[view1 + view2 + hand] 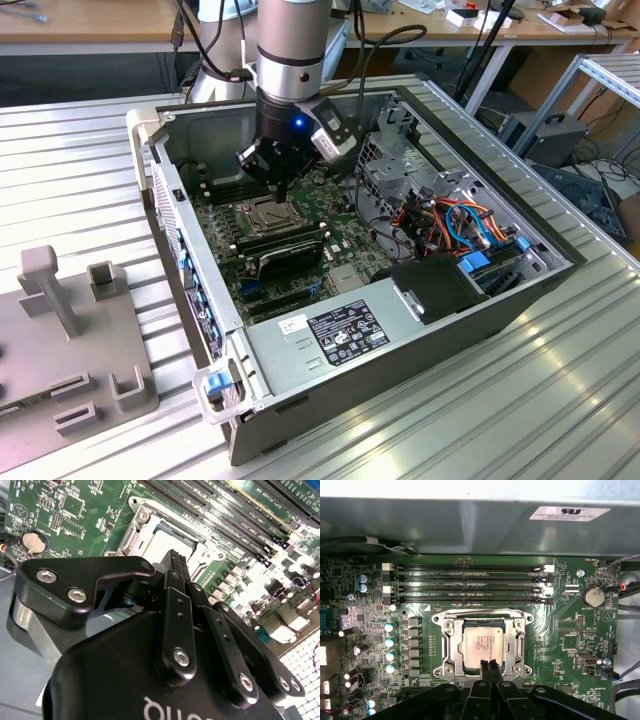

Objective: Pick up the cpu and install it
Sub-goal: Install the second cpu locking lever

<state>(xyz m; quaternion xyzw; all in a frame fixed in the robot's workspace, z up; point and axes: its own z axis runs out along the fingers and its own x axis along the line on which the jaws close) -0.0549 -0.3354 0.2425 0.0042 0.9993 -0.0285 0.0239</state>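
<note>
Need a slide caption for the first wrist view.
Closed black gripper above the silver-grey square cpu seated in the metal-framed socket on the green motherboard.

A ribbed aluminium tabletop (560,400) made of long grooved profiles fills the foreground of the exterior view, catching bright overhead light in pale streaks. Behind it runs a wooden workbench (110,22) with a dark space underneath. On the exterior view's right stands a metal shelf frame (600,75), with tangled cables (610,165) lying on the floor beside a grey box (550,135)
</note>
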